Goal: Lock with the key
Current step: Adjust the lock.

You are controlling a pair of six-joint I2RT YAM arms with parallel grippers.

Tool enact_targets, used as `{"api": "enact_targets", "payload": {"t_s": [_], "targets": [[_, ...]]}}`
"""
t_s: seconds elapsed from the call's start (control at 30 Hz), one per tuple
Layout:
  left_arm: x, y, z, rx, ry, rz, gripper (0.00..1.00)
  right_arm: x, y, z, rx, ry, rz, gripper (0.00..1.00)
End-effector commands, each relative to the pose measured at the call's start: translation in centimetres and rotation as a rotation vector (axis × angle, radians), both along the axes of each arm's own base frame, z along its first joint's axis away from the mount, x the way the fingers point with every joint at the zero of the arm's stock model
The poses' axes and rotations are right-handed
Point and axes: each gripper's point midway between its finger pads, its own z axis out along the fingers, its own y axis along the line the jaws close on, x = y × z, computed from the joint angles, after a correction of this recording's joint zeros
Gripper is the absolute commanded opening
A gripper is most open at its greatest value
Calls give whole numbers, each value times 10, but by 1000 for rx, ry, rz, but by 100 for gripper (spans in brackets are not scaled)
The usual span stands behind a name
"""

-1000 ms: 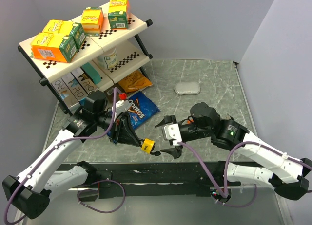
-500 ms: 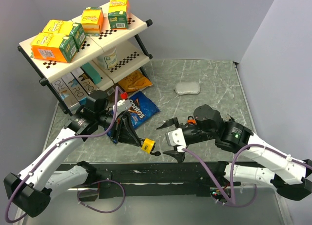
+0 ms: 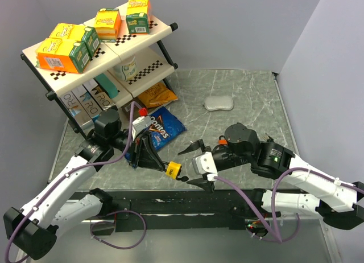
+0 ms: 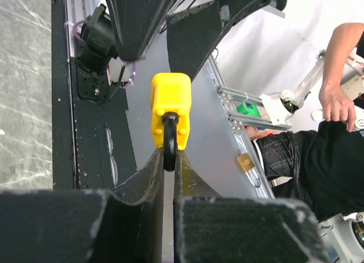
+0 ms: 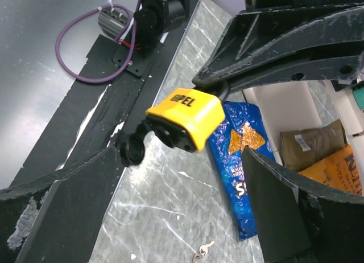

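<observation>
My left gripper (image 3: pixel 161 165) is shut on the black shackle (image 4: pixel 169 143) of a yellow padlock (image 3: pixel 171 169) and holds it above the table's near edge. In the left wrist view the padlock (image 4: pixel 170 106) hangs beyond my closed fingers (image 4: pixel 151 177). A black key head (image 5: pixel 132 151) sticks out of the padlock's dark underside (image 5: pixel 170 135), and shows as a dark bit in the top view (image 3: pixel 183 179). My right gripper (image 3: pixel 192 165) is open, its fingers (image 5: pixel 57 212) either side of the padlock's key end without touching it.
A blue chip bag (image 3: pixel 164 128) lies just behind the padlock. Small silver keys (image 5: pixel 202 253) lie on the marble table (image 3: pixel 239 86). A shelf rack (image 3: pixel 148 66) with boxes stands at back left. A white pad (image 3: pixel 219 103) lies at the back. A black strip (image 3: pixel 187 201) runs along the near edge.
My right gripper has moved only slightly, and its open fingers now flank the key end. My left gripper has held the padlock almost still.
</observation>
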Motion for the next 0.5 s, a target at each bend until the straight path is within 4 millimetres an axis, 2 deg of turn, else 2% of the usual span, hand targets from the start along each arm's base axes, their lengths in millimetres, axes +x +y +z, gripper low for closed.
{"api": "enact_targets", "payload": {"t_s": [0.0,0.27,0.47], "targets": [[-2,1,19,-57,-68,-10,1,-1,6,26,84,-60,13,96],[-5,3,16,-43,-59,-41,1,0,-4,9,54,-147,21,99],[-3,2,15,-44,-47,-46,1,10,3,15,93,-197,-25,94]]}}
